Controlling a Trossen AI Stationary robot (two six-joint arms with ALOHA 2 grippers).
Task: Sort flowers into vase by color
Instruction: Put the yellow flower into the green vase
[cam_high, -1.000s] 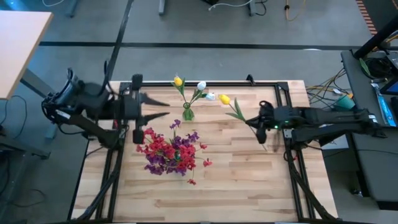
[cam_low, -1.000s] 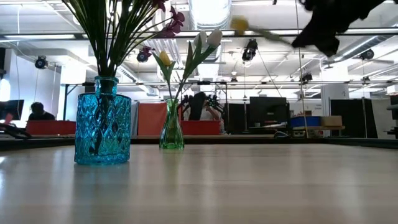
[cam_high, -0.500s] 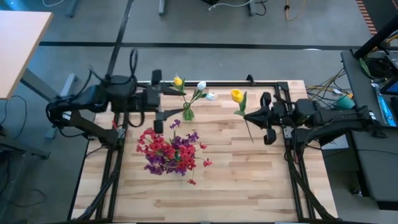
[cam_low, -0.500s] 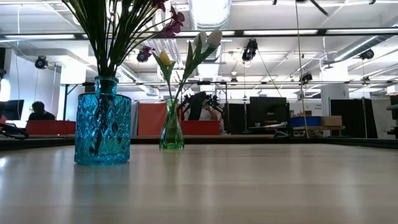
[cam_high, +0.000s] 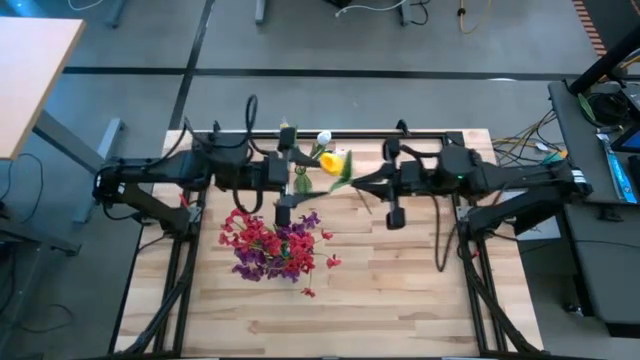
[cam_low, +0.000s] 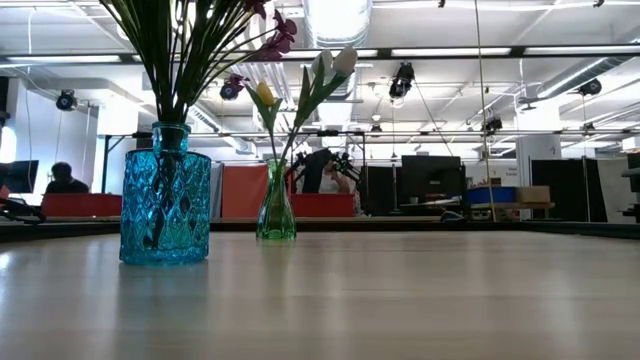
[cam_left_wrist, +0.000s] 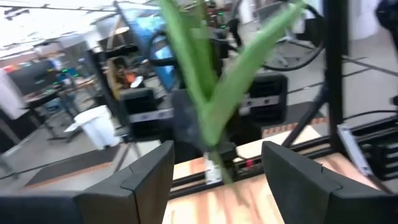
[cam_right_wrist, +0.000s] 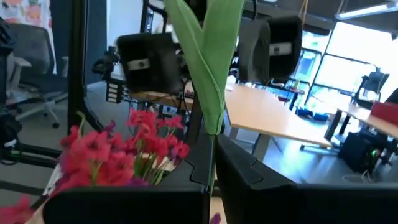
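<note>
Transferring yellow flower (cam_high: 331, 161): right pincer (cam_high: 352, 182) clamps its stem; left pincer (cam_high: 284, 172) stands wide; next, left pincer takes it over.

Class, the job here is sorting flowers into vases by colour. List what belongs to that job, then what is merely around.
Job:
yellow flower held in right gripper
left gripper
green vase
blue vase
red and purple flowers

Merely around:
wooden table
monitor
seated person

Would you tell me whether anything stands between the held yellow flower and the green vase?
Yes: the left gripper, open, is held high above the green vase's stems, right beside the yellow flower held by the shut right gripper.
</note>
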